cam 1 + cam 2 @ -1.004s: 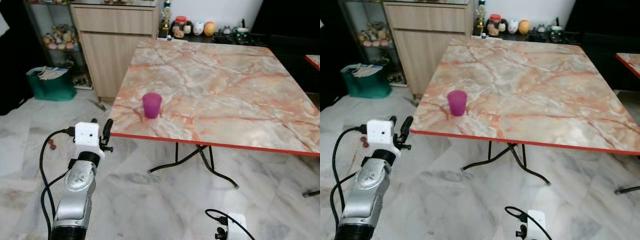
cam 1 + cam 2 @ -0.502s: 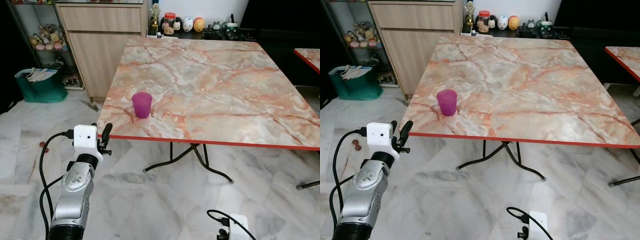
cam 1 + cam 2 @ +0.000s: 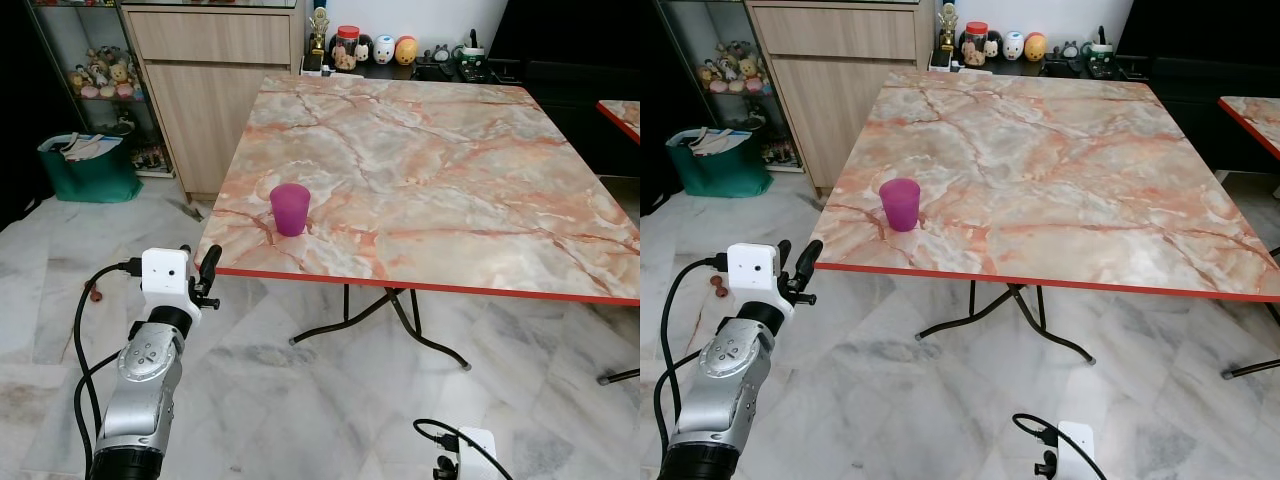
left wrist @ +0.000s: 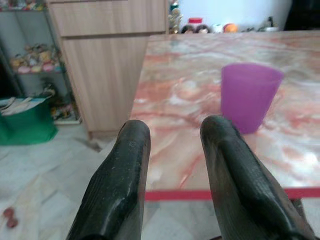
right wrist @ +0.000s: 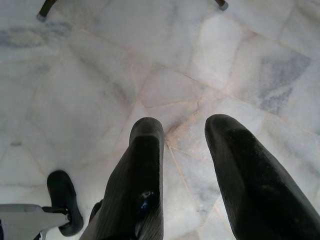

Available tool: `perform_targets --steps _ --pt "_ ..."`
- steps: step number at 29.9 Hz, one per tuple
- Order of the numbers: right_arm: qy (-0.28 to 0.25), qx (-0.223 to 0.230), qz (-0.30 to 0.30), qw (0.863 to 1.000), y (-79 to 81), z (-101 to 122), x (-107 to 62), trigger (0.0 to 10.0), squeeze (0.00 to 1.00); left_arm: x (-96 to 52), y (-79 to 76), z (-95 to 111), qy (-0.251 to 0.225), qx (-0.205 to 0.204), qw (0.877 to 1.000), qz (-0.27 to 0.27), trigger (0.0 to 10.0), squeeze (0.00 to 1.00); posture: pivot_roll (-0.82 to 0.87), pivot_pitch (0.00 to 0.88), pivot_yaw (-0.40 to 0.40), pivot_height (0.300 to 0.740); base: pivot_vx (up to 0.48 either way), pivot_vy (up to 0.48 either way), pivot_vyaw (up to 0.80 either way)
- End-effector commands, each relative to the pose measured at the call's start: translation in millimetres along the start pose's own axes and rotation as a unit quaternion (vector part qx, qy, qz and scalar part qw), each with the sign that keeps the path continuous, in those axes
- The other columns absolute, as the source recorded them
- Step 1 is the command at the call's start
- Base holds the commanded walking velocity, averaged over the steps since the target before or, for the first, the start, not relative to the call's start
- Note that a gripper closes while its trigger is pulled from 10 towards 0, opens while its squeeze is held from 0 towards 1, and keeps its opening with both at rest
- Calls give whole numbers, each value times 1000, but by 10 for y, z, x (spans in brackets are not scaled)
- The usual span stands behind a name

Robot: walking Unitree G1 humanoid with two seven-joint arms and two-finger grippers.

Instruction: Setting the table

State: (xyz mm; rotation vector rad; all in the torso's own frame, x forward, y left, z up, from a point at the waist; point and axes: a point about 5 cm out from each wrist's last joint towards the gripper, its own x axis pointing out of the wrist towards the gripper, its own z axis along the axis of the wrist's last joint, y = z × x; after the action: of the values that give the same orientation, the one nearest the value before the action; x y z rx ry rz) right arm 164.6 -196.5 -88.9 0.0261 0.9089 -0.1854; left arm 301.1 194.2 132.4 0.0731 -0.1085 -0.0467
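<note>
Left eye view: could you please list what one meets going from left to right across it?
Green bag → left gripper → purple cup → marble table.

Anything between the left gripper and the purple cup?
Nothing stands between them. In the left wrist view, the open left gripper looks over the table's red edge and bare marble top to the cup.

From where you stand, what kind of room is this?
Probably a home dining area: a marble-patterned folding table with a purple cup on it, a wooden cabinet behind, and a glass shelf of small toys over a marble tile floor.
</note>
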Motion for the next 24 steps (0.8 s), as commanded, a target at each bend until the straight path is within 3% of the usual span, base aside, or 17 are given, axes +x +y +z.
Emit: perform_targets --steps 1,24 --pt "6 0 -3 1000 -30 -16 -2 10000 0 45 -15 43 -8 0 1000 -7 10000 0 150 0 -42 740 247 0 -613" --pt "1 -8 -4 1000 -35 6 2 10000 0 60 -10 93 -16 4 1000 -1 10000 0 155 0 -45 740 246 0 -27"
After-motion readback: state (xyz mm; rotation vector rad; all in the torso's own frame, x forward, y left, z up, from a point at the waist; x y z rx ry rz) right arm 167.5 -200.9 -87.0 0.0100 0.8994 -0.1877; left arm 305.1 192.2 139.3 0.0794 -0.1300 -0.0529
